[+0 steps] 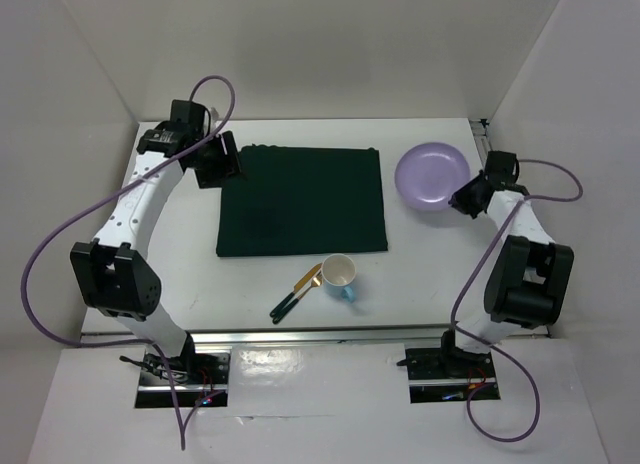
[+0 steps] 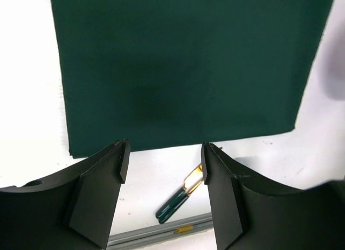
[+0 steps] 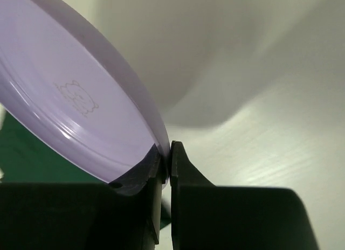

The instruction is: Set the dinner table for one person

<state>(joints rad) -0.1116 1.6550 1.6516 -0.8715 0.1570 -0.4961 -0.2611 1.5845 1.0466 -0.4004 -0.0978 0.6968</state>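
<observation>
The white dinner table (image 1: 420, 274) carries a dark green placemat (image 1: 302, 199) at its middle. My right gripper (image 1: 462, 196) is shut on the rim of a lilac plate (image 1: 431, 176), held tilted above the table right of the placemat; in the right wrist view the plate's upper face fills the left and my gripper (image 3: 167, 153) pinches its edge. My left gripper (image 1: 222, 164) is open and empty at the placemat's far left corner; in the left wrist view it (image 2: 164, 161) hangs over the placemat (image 2: 183, 67). Green-handled gold cutlery (image 1: 294, 293) and a cream cup with a blue handle (image 1: 339, 275) lie near the front.
A metal rail (image 1: 330, 334) runs along the table's near edge, also visible in the left wrist view (image 2: 161, 231). White walls enclose the table at the left, back and right. The cutlery shows between my left fingers (image 2: 180, 199).
</observation>
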